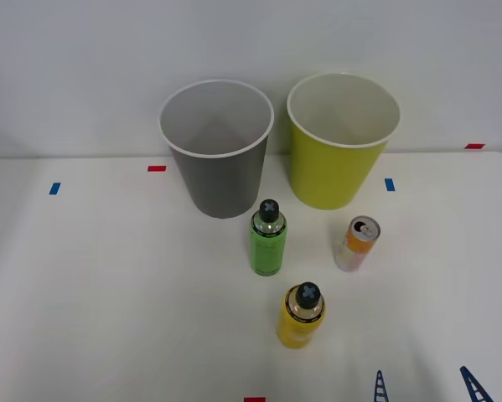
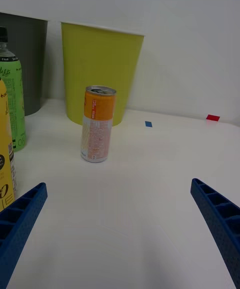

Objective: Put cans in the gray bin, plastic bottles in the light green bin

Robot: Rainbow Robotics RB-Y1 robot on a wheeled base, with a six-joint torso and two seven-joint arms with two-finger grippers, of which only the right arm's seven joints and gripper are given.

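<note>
open end effector (image 2: 120,234) near upright can (image 2: 98,124), well apart

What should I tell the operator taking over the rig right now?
Right tool: open, holding nothing, low at the near table edge, facing the can.
Can: upright on the table, in front of the light green bin.
Green bottle: upright in front of the gray bin.
Yellow bottle: upright, nearest the robot.
Done: nothing sorted; both bins look empty.
Left: can into the gray bin, both bottles into the light green bin. The can is the likely first pick.
</note>
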